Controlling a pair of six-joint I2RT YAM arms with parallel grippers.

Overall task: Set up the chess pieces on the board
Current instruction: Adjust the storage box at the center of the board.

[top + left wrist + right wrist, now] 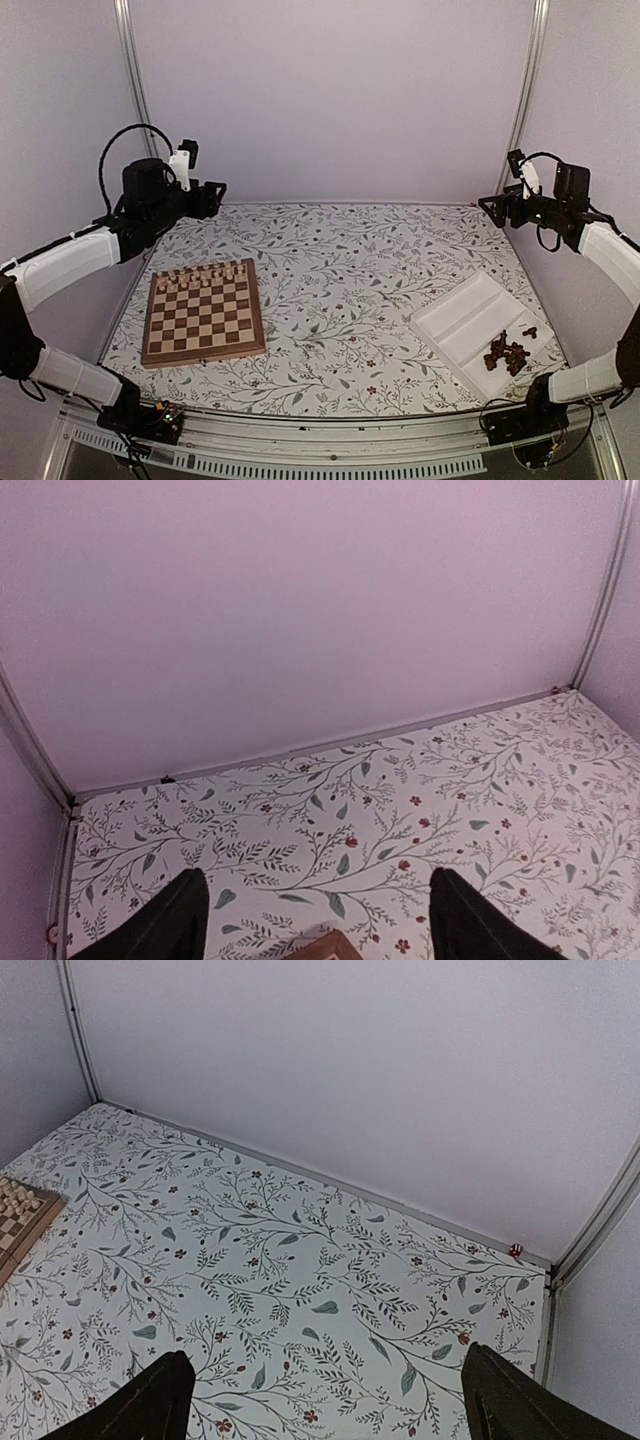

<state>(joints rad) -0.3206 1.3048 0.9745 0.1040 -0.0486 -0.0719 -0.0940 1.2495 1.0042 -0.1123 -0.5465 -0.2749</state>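
**Top view:** the chess pieces (508, 352) lay heaped at the near end of a white tray (462, 318) on the right of the tabletop (340, 300). They were well apart from the board (203, 318), whose far rows carried pale chessmen (200, 274). The left tool (212, 190) and right tool (497, 208) hung raised near the far corners.

**Left wrist view:** fingers (165, 920) spread wide, nothing between them.

**Right wrist view:** fingers (140, 1405) likewise wide and empty.

**Recommendation:** the right tool should descend on a single outlying dark piece, not the heap.
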